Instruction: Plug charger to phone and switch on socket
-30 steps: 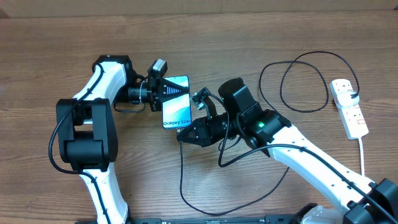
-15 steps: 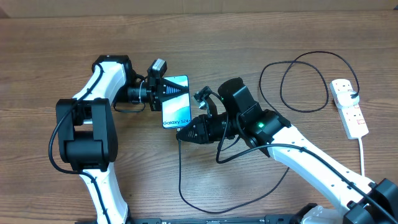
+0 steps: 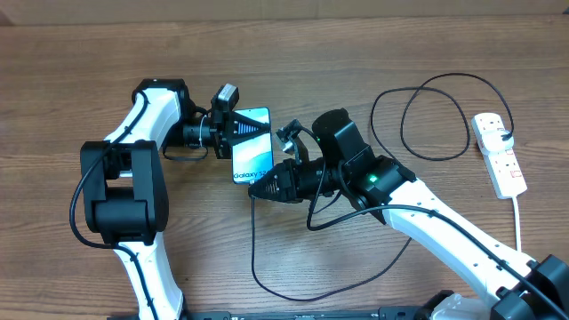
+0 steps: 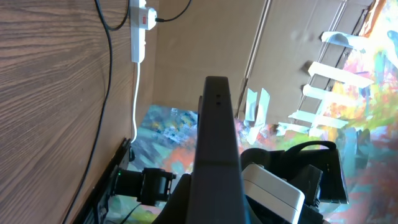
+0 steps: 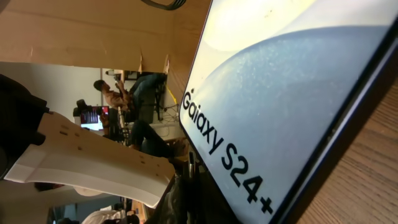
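My left gripper (image 3: pixel 256 130) is shut on the upper part of the phone (image 3: pixel 252 153), holding its light-blue screed face up over the table. In the left wrist view the phone (image 4: pixel 216 130) shows edge-on as a dark bar. My right gripper (image 3: pixel 259 189) is shut on the connector end of the charger (image 3: pixel 253 258), right at the phone's lower edge. In the right wrist view the metal connector tip (image 5: pixel 191 163) sits just beside the bottom edge of the phone (image 5: pixel 298 93). The black cable loops across to the socket (image 3: pixel 500 166) at the far right, where its plug (image 3: pixel 505 135) sits.
The charger cable forms a large loop (image 3: pixel 436 116) between the right arm and the socket, and another near the front edge. The socket's white cord (image 3: pixel 518 222) runs toward the front right. The left arm's black base (image 3: pixel 120 191) stands at the left.
My right gripper has moved left with the connector, closing in on the phone's lower edge. The cable slack below it has swung left. The left gripper and phone stay put.
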You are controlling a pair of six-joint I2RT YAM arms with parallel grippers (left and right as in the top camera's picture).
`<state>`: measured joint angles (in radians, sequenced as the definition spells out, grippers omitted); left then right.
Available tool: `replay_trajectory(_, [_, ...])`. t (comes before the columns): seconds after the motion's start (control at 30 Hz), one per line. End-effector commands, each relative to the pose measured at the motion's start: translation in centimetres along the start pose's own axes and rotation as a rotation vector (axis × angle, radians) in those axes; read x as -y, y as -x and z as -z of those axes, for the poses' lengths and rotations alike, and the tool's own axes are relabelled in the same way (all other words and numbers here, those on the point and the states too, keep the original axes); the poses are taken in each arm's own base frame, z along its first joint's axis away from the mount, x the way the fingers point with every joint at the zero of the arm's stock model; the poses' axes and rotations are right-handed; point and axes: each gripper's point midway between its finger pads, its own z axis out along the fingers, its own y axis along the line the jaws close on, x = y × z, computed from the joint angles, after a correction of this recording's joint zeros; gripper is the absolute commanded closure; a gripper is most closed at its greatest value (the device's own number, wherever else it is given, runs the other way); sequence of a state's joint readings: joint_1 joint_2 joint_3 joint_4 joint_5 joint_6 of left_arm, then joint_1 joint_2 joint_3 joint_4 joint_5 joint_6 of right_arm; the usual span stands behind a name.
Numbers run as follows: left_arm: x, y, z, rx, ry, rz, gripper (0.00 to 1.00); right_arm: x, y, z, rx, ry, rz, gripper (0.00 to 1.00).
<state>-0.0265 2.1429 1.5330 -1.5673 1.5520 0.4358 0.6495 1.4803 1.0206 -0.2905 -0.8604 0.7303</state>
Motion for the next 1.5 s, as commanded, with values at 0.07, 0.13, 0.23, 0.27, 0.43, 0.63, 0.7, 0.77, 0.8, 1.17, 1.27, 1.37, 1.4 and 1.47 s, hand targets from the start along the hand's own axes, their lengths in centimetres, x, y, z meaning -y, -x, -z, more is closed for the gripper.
replay_trajectory(0.07, [0.7,0.0,-0.1,0.008,-0.027,0.040,0.96,0.6,-0.3,0.0,-0.011,-0.018,-0.068,0.96])
replay_trajectory(0.13, [0.7,0.0,-0.1,0.008,-0.027,0.042,0.96,0.6,-0.4,0.0,-0.012,-0.019,-0.069,0.96])
replay_trajectory(0.23, [0.7,0.1,-0.1,0.008,-0.026,0.036,0.96,0.4,-0.5,0.0,-0.023,-0.008,-0.088,0.96])
replay_trajectory(0.27, [0.7,0.1,-0.1,0.008,-0.027,0.034,0.96,0.3,-0.6,0.0,-0.030,-0.001,-0.090,0.96])
replay_trajectory(0.43, [0.7,0.1,-0.1,0.008,-0.026,0.032,0.96,0.1,-0.6,0.0,-0.033,0.008,-0.085,0.96])
replay_trajectory(0.63, [0.7,0.1,-0.1,0.008,-0.026,0.021,0.96,-0.5,-0.1,0.0,-0.014,0.026,-0.073,0.96])
replay_trajectory(0.7, [0.7,0.1,-0.1,0.008,-0.026,0.022,0.96,-0.3,0.1,0.0,-0.002,0.017,-0.085,0.96])
replay_trajectory(0.77, [0.7,0.1,-0.1,0.008,-0.026,0.022,0.96,-0.2,0.3,0.0,0.006,0.010,-0.096,0.96])
replay_trajectory(0.8, [0.7,0.1,-0.1,0.008,-0.026,0.022,0.96,-0.2,0.3,0.0,0.006,0.010,-0.096,0.96])
replay_trajectory(1.17, [0.7,0.5,0.8,0.034,-0.031,0.019,0.96,0.7,-0.6,0.0,-0.024,-0.022,-0.148,0.96])
replay_trajectory(1.27, [0.7,0.5,0.8,0.033,-0.031,0.018,0.96,0.5,-0.4,0.0,-0.017,-0.014,-0.135,0.96])
replay_trajectory(1.37, [0.7,0.5,0.8,0.033,-0.031,0.018,0.96,0.2,-0.1,0.0,-0.007,-0.003,-0.119,0.96])
replay_trajectory(1.4, [0.7,0.5,0.8,0.032,-0.031,0.017,0.96,0.1,-0.1,0.0,-0.006,-0.001,-0.119,0.96])
replay_trajectory(1.47, [0.7,0.5,0.7,0.032,-0.031,0.015,0.96,0.1,0.0,0.0,-0.004,0.000,-0.118,0.96])
